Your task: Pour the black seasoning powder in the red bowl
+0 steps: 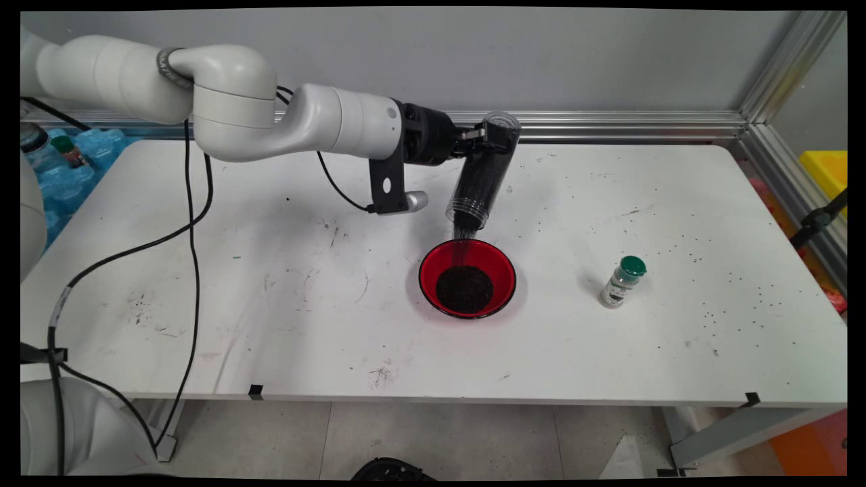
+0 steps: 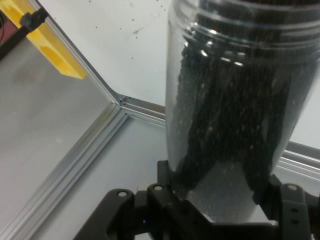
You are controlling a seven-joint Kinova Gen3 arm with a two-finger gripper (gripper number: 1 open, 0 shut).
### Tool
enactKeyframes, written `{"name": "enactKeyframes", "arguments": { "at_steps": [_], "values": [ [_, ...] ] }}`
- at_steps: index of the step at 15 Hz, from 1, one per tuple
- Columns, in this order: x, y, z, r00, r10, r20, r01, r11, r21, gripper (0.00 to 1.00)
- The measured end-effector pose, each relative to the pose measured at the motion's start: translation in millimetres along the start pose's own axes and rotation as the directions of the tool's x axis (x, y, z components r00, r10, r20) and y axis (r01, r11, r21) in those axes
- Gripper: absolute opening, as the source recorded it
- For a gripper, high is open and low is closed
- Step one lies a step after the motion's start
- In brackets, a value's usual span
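Note:
My gripper is shut on a clear plastic jar of small black grains, held tipped mouth-down above the table. A thin stream of grains falls from the jar's mouth into a red bowl directly below, where a dark heap lies. In the hand view the jar fills the right side, with the black grains running along its wall and the fingers clamped on either side of it. A small spice jar with a green lid stands to the right of the bowl.
Black cables hang from the arm over the table's left part. Loose dark grains are scattered over the table's right side. An aluminium rail runs along the back edge, and a yellow bin stands beyond the right edge.

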Motion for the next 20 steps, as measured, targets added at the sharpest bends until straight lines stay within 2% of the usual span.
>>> {"name": "enactKeyframes", "arguments": {
  "at_steps": [20],
  "values": [
    [1.3,-4.5,-1.5,1.0,0.005,0.013,-0.005,1.0,0.008,0.0]
  ]
}}
